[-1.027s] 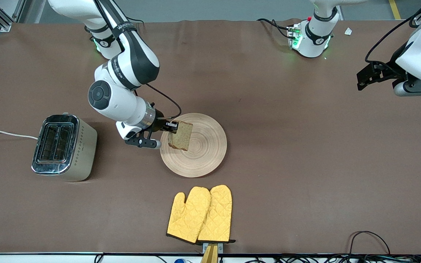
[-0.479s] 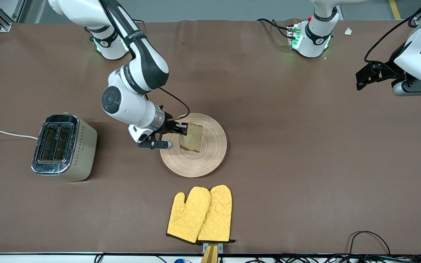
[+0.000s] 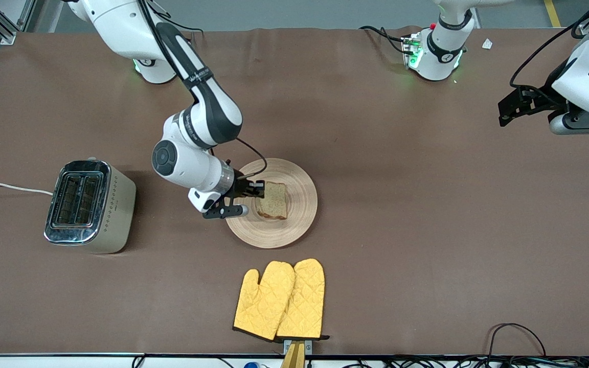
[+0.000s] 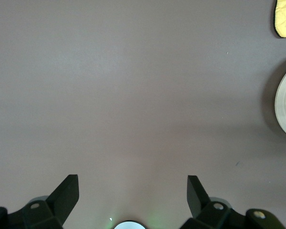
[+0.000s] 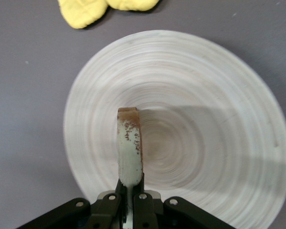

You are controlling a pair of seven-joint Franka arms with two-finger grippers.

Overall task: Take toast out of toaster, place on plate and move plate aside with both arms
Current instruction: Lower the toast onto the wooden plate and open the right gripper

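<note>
One slice of toast (image 3: 272, 200) is present: brown wholegrain bread with a darker crust, roughly square; in the right wrist view it appears edge-on (image 5: 129, 148) as a thin pale strip with a rust-brown rim. It is over the middle of the single plate (image 3: 302, 190), a round, shallow, light beige wooden dish with concentric ring grooves (image 5: 219, 119); whether the slice touches the plate surface cannot be determined. The right gripper (image 3: 257, 190) is clamped on the crust edge of the toast, over the plate's side toward the right arm's end of the table. The left gripper (image 3: 505, 111) waits with fingers spread and nothing between them, over bare table at the left arm's end; only its fingertips (image 4: 66, 193) show in the left wrist view. Count of other items: one toaster (image 3: 90, 204) with two slots, toward the right arm's end; two yellow oven mitts (image 3: 280, 299), overlapping, nearer the front camera than the plate. The left arm is cut off by the picture edge.
</note>
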